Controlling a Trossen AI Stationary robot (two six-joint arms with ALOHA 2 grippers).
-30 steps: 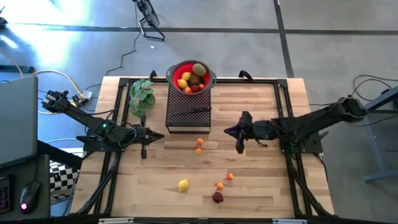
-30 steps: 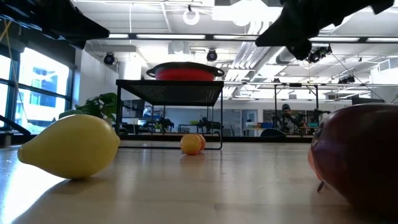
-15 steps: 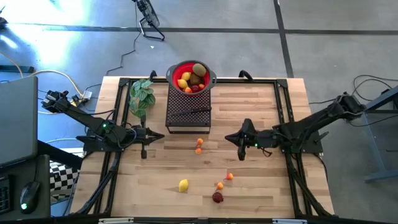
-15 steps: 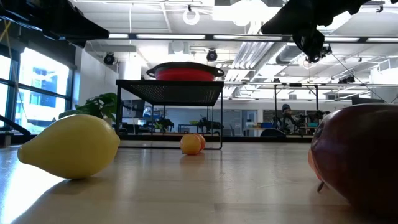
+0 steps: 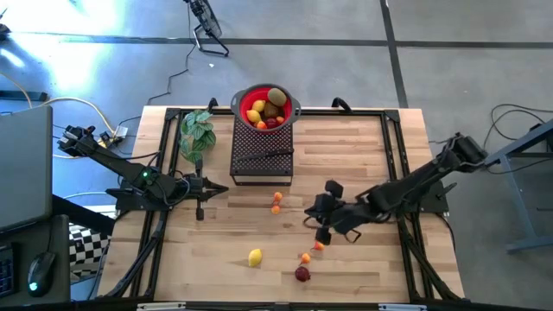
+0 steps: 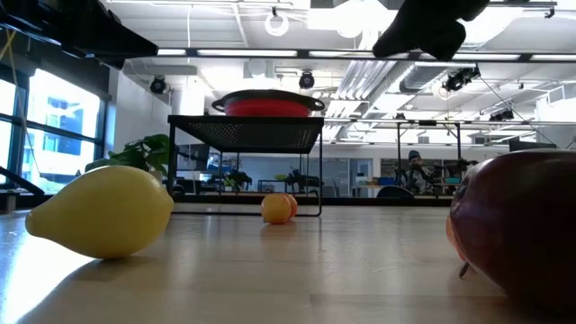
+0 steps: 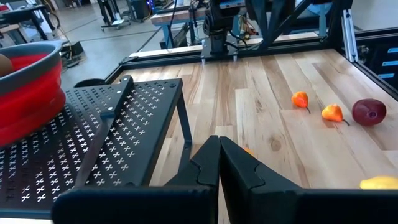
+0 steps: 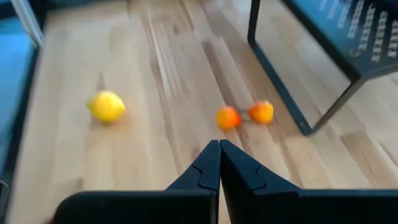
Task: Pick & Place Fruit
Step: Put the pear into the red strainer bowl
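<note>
Your right gripper (image 5: pixel 321 226) hangs over the middle of the wooden table (image 5: pixel 363 155), well above the loose fruit (image 5: pixel 319 245), and its jaws are pressed together with nothing between them. In its wrist view the closed fingers (image 8: pixel 219 163) point toward a pair of small orange fruits (image 8: pixel 244 115) lying side by side near the leg of the black perforated stand (image 5: pixel 262 154), with a lemon (image 8: pixel 107 106) farther off on the bare wood.

Your left gripper (image 5: pixel 200 200) waits at the left of the table beside the stand, jaws also closed and empty; its wrist view looks past the shut fingers (image 7: pixel 219 168) over the stand's top.

From above, loose fruit is spread across the near half of the table: the orange pair (image 5: pixel 276 203) just in front of the stand, the lemon (image 5: pixel 255 257) toward the front edge, two more orange fruits (image 5: pixel 305 257) next to each other, and a dark red fruit (image 5: pixel 302 274) nearest the front.

The red bowl (image 5: pixel 244 97) sits at the back end of the stand and already holds several fruits, among them yellow lemons and a brown kiwi (image 5: pixel 276 96). A black-handled knife (image 5: pixel 266 155) lies on the stand, and a green leafy plant (image 5: pixel 196 132) stands to its left.
</note>
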